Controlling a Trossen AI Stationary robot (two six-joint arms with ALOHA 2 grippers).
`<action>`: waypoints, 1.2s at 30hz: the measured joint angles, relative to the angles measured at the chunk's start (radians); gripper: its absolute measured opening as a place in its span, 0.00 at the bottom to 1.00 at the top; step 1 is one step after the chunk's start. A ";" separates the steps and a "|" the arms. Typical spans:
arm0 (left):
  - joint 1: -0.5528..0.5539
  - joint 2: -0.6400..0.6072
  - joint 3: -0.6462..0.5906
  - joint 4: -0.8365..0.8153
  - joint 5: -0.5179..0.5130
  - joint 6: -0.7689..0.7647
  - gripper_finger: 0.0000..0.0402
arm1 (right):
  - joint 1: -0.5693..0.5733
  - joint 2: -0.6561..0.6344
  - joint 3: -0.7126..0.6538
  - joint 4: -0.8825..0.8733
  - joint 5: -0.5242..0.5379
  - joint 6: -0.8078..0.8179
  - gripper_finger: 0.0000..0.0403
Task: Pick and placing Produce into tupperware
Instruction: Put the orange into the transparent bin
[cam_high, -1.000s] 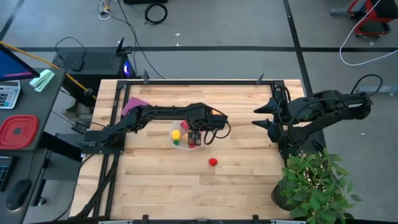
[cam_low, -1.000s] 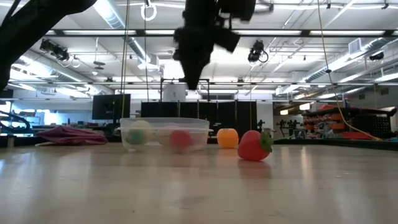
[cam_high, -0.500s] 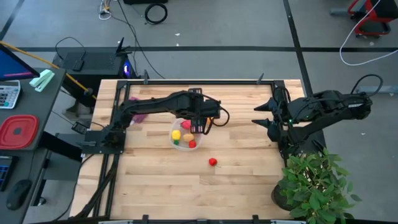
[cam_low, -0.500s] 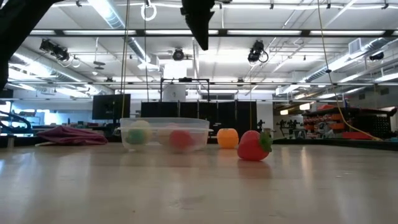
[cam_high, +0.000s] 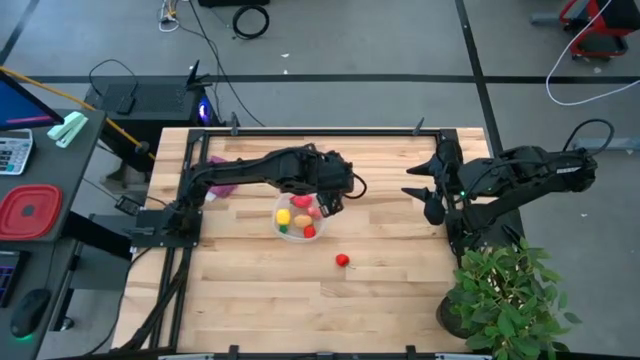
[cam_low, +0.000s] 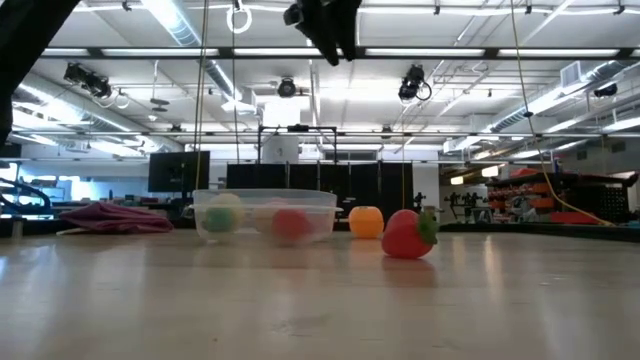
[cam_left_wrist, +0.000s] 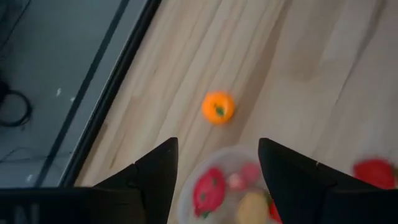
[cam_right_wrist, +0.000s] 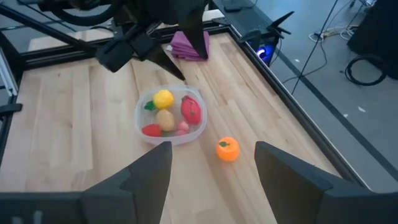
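The tupperware (cam_high: 299, 221) sits near the table's (cam_high: 400, 290) centre and holds several pieces of produce: a yellow one (cam_right_wrist: 163, 98), a tan one (cam_right_wrist: 165, 119) and red ones (cam_right_wrist: 191, 109). Two pieces lie outside it: an orange fruit (cam_left_wrist: 218, 107) just beside the container on its far side, and a red strawberry (cam_high: 342, 261) apart from it towards the near edge.

The left gripper (cam_high: 328, 197) hovers above the container's far rim, fingers apart and empty, as the left wrist view shows. The right gripper (cam_high: 428, 195) waits at the table's right side, fingers apart, holding nothing.

Handling judgement: the loose pieces look like light, hollow, rigid toys with smooth skins, likely to roll or slip out of a shallow pinch. The orange fruit is best gripped across its widest middle; the strawberry across its broad body, not its green top. The container appears thin and light, so it may slide if nudged.

No brand, label or legible writing is visible on the produce or container
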 joint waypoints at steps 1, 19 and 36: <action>0.000 0.000 0.000 0.032 0.000 0.020 0.57 | 0.000 0.000 0.000 0.002 0.000 0.000 0.60; -0.035 -0.027 -0.001 0.170 0.001 0.054 0.55 | 0.000 0.013 0.000 -0.010 -0.029 0.048 0.60; 0.000 -0.027 0.000 0.364 -0.003 -0.046 0.50 | 0.000 0.038 0.000 -0.036 -0.029 0.022 0.60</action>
